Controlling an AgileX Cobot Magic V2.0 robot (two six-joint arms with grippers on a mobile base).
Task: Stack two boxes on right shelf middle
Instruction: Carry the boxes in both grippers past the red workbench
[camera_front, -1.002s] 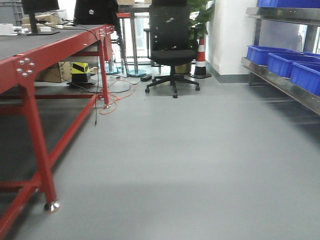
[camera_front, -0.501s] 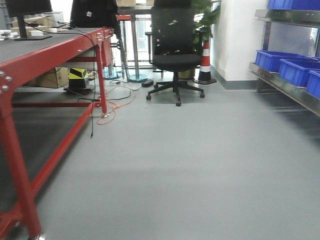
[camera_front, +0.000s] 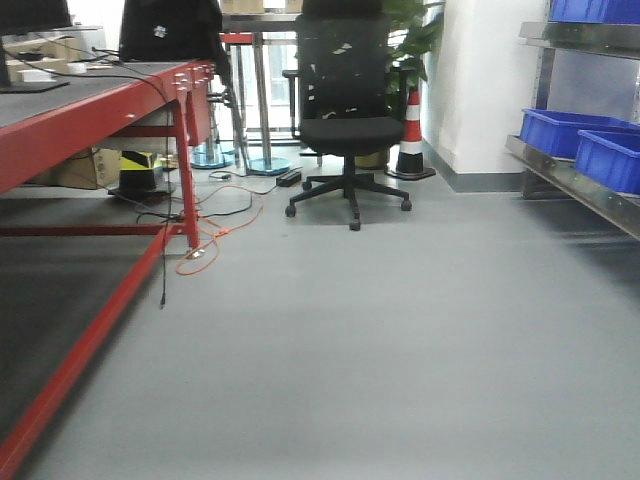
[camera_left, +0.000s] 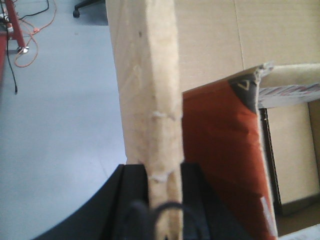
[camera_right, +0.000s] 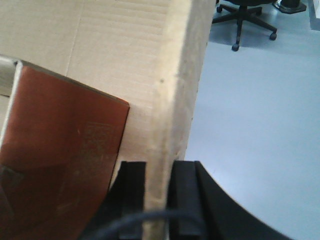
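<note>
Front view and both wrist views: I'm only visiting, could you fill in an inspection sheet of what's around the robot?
Surface: plain grey floor.
Job's things: brown corrugated cardboard box, held by both pincers; stainless-steel shelf board at right.
Clutter: red printed carton beside the box wall; blue plastic bins on the shelf.
Grippers: left pincer and right pincer each clamp a cardboard edge.
Cables: orange cable, black cables by red-framed workbench.
Surroundings: black office chair, striped traffic cone.

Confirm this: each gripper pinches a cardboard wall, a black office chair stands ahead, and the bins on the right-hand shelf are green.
Not quite. The bins on the shelf are blue, not green, as the front-facing view shows. The rest holds: the left gripper and the right gripper each pinch a cardboard wall, and the black office chair stands ahead.
</note>
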